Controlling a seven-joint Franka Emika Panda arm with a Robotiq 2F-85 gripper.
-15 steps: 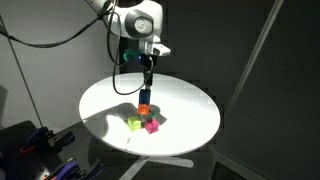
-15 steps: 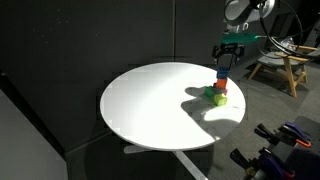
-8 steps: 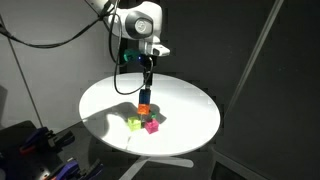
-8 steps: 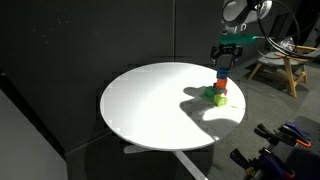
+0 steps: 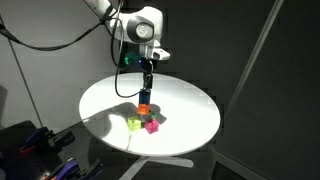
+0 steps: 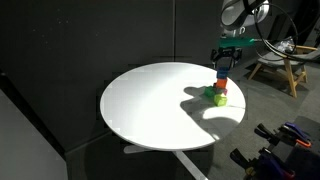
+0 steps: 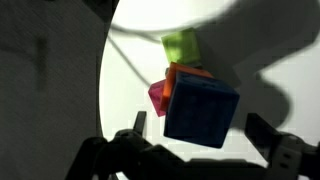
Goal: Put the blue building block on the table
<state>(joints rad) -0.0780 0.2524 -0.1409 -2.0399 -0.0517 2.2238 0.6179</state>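
Evidently little of the task is done: the blue building block (image 7: 200,108) sits on top of the orange cube (image 7: 186,74), raised off the table (image 7: 130,60) rather than resting on it. Judging from that, the whole of the work is left: closing on the block, lifting it clear of the stack, and setting it down on a bare part of the white top.

In the wrist view the block is a deep, even blue with sharp square edges. Its top face carries a faint grid of lines or low studs (too dark to tell which). It looks about the same size as the cube under it and sits slightly askew on it, so an orange margin shows along its far and left sides.

The gripper (image 7: 200,128) has its jaws spread wide and holds nothing. One finger shows to the left of the block and one to the right, each with a clear gap to it. In an exterior view the gripper (image 5: 146,92) hangs straight down over the stack. I cannot tell whether its tips have reached the level of the block's sides or are just above them.

Just beside the stack lie a green cube (image 5: 134,123) and a pink cube (image 5: 152,126), both flat on the table and on its near side in that view. In an exterior view the stack (image 6: 221,84) stands close to the table's right edge, with most of the round top (image 6: 150,100) bare to its left.
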